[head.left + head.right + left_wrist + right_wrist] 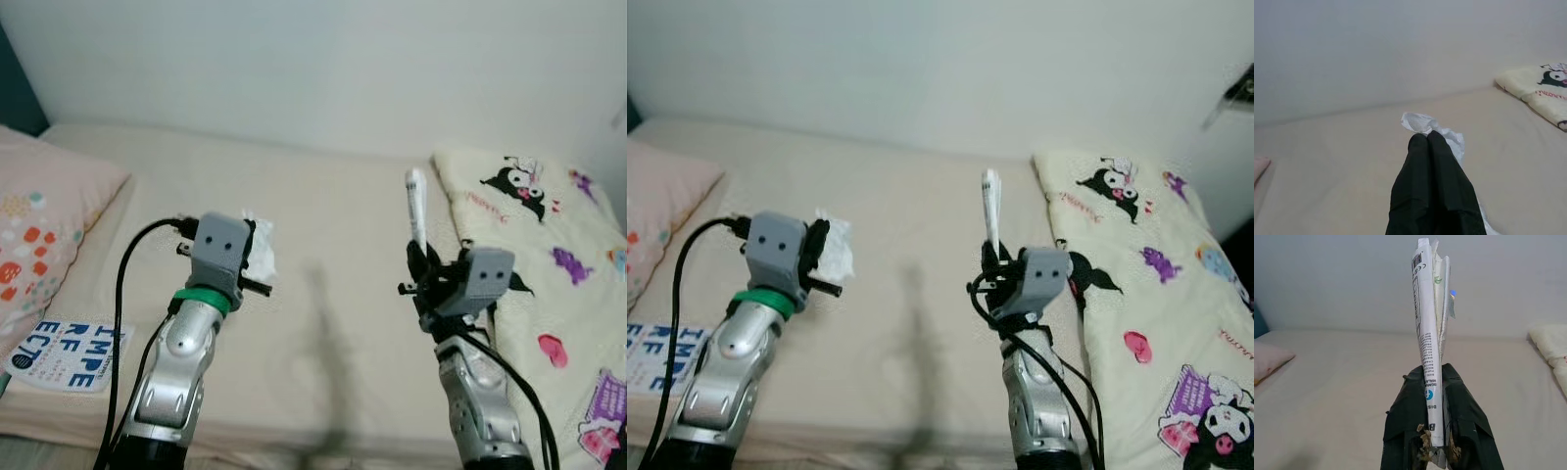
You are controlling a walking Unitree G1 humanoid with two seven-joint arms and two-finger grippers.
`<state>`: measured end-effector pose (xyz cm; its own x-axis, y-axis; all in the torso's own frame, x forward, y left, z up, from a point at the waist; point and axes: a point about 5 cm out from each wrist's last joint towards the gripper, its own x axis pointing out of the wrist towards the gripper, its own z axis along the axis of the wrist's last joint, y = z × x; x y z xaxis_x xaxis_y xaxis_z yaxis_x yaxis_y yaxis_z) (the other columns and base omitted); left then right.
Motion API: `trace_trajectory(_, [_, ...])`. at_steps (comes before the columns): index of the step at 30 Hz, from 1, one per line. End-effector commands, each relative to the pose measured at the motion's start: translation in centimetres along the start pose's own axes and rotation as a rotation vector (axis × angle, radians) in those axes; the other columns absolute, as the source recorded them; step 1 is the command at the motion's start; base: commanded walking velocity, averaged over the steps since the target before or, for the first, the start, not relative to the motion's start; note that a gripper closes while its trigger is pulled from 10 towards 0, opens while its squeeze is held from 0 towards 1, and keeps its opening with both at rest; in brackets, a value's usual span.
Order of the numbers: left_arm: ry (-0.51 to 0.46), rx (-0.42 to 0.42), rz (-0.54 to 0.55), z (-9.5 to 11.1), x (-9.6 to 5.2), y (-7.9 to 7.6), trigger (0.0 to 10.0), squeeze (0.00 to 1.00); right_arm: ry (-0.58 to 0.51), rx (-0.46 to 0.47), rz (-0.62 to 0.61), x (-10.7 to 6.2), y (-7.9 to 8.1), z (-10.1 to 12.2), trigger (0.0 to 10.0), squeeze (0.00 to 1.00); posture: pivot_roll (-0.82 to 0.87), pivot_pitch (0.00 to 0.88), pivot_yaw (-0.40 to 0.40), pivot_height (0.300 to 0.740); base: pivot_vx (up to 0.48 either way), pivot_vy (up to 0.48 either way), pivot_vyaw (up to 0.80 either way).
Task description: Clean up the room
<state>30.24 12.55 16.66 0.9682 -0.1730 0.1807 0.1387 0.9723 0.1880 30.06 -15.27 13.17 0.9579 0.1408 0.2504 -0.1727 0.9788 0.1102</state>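
Jaws clenched, both grippers hover above the bed [323, 294], the left gripper [1427, 139] pinching a crumpled white wrapper [1422, 123] and the right gripper [1436, 377] a rolled printed packet [1426, 308] upright (presumably litter lifted for disposal), its small lettering unreadable, the wrapper's lower part hidden.

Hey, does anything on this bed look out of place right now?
Yes. A printed sheet lies loose at the bed's front left corner, beside the pink pillow. The left gripper pinches a crumpled white wrapper; the right gripper holds a flattened paper package upright.
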Motion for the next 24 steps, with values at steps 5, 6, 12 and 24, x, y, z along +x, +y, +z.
trace_trajectory(5, [0.006,-0.006,-0.017,-0.10,-0.36,-0.49,10.0,0.00,0.021,0.004,-0.014,-0.36,-0.33,-0.28,10.0,0.00,0.08,0.016,-0.080,0.735,-0.376,0.000,0.00])
trace_trajectory(6, [0.006,-0.006,-0.018,-0.09,-0.37,-0.51,10.0,0.00,0.021,0.007,-0.015,-0.33,-0.31,-0.28,10.0,0.00,0.08,0.018,-0.078,0.735,-0.375,0.000,0.00])
trace_trajectory(12, [0.010,-0.004,-0.016,-0.14,-0.47,-0.47,10.0,0.00,0.024,0.019,-0.020,-0.29,-0.20,-0.27,10.0,0.00,0.08,0.018,-0.078,0.735,-0.377,0.000,0.00])
trace_trajectory(24, [0.012,-0.002,-0.017,-0.17,-0.50,-0.46,10.0,0.00,0.021,0.052,-0.020,-0.16,-0.11,-0.18,10.0,0.00,0.08,0.018,-0.078,0.735,-0.372,0.000,0.00])
